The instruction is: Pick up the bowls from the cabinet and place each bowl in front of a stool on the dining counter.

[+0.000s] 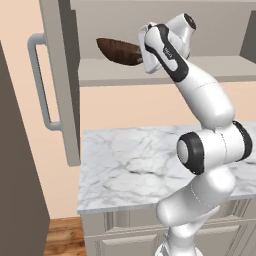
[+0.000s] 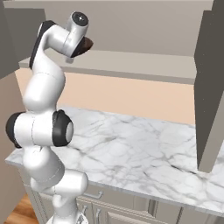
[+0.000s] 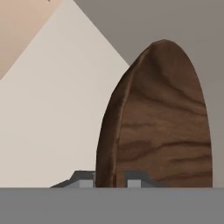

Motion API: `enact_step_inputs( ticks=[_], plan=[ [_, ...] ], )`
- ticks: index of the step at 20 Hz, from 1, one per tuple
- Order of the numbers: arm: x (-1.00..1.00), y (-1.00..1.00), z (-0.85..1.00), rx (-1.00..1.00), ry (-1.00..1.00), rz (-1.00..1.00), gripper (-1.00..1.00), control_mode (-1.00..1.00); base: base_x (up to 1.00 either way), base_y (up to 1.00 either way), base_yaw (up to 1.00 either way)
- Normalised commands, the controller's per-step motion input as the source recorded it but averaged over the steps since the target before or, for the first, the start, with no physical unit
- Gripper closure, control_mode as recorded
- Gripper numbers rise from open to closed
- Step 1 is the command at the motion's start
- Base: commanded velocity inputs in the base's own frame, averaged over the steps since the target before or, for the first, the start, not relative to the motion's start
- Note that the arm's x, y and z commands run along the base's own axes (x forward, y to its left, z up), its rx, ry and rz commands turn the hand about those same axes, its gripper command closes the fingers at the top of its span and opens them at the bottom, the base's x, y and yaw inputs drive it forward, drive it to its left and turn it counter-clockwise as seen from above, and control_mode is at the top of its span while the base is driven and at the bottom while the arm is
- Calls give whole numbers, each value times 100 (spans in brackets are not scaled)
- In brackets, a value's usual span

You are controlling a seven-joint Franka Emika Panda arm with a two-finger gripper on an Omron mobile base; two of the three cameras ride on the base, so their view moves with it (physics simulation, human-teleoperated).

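Reaching up into the wall cabinet [image 1: 150,70], the white arm [image 1: 205,100] has its tool [image 3: 110,180] pinching the rim of a dark brown wooden bowl [image 1: 119,51]. From the hand view the two small dark fingertips [image 3: 85,178] sit on either side of the bowl's edge, one on the outside wall and one on the inside, pressed in close with just the wood between them, so it looks like a proper grip on the rim. The bowl is seen at a slant there, grain lines running across its inner face, with the pale shelf [image 3: 52,113] off to the side. In the left base view the bowl sits tilted at the cabinet's shelf level, its rim angled up toward the left and its other end tucked behind the robot's hand; whether its underside touches the shelf can't be told from here. The right base view only gives a sliver of the bowl [image 2: 84,47] peeking out next to the wrist. The cabinet door [image 1: 62,80] stands swung open on the left, with its long grey bar handle [image 1: 40,82] facing out. Below all that is a white marble counter [image 1: 130,165] with grey veins, and the peach wall [image 2: 127,96] runs between it and the shelf.
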Motion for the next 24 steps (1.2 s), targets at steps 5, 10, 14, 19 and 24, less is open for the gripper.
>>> enact_step_inputs(
  ticks=[5,10,14,19,24],
  plan=[
    [-44,0,-8,0,-29,0,100,-100,0,0,0],
    [-59,0,-25,-1,-14,0,100,-100,0,0,0],
    [-80,-11,4,-4,-8,-2,100,-100,0,0,0],
    [-88,-53,-8,-17,16,-14,100,-100,0,0,0],
    [-100,-44,-2,-16,17,-17,100,-100,0,0,0]
  ],
)
